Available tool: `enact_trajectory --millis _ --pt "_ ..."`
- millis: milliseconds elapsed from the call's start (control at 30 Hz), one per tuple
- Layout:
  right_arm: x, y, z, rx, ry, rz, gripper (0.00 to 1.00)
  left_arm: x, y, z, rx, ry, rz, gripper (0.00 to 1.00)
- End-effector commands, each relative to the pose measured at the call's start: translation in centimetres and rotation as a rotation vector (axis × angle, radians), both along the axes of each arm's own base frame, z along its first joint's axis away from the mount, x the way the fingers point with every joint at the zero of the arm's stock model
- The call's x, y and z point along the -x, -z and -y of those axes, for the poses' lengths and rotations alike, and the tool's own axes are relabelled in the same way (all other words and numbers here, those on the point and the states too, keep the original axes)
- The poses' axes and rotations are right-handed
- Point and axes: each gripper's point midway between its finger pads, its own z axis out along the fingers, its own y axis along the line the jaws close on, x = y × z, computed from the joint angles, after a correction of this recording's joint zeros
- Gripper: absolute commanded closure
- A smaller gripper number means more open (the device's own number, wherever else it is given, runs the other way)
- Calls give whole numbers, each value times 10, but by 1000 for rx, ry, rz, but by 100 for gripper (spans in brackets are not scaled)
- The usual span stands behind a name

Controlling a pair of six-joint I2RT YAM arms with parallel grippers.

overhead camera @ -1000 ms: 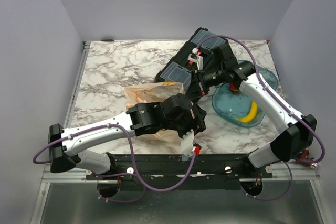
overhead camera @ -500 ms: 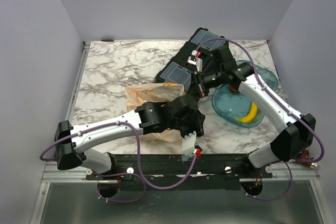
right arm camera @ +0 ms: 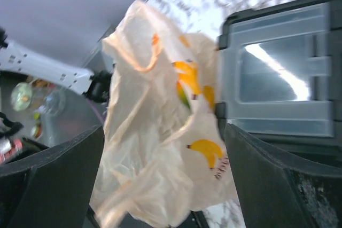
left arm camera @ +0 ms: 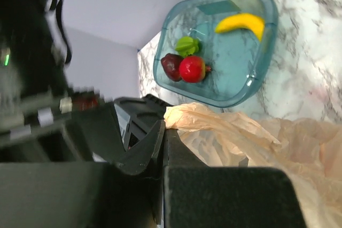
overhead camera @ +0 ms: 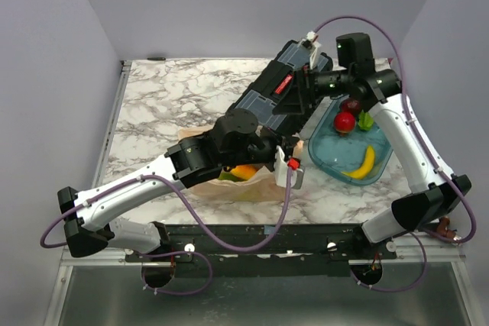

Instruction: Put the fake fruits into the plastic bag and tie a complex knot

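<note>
The peach plastic bag [overhead camera: 248,182] lies near the front edge with orange and green fake fruits [overhead camera: 240,172] showing through it. My left gripper [overhead camera: 291,147] is shut on the bag's edge [left arm camera: 179,117]. More fake fruits sit in the blue tray [overhead camera: 328,159]: a banana [overhead camera: 361,164], a red one [overhead camera: 344,121], a dark red one [overhead camera: 351,104] and a green one [overhead camera: 367,120]. My right gripper [overhead camera: 296,99] hangs open above the toolbox. In its wrist view the blurred bag [right arm camera: 160,148] shows between the spread fingers [right arm camera: 283,180]. The knot is out of view.
A black toolbox [overhead camera: 283,85] with clear lids lies diagonally at the back, right behind the bag and beside the tray. The left arm stretches across the front of the marble table [overhead camera: 168,104]. Walls close in the left, back and right.
The left gripper closed on the bag's edge and swung back and right toward the tray. The right gripper opened and rose away over the toolbox, uncovering the tray's fruits.
</note>
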Motion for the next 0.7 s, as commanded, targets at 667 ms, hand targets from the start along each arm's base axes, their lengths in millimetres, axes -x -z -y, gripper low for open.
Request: enact_trajectory --millis 667 --pt "40 -43 22 -188 -37 496 0 -67 -77 -60 517 -412 -303 100"
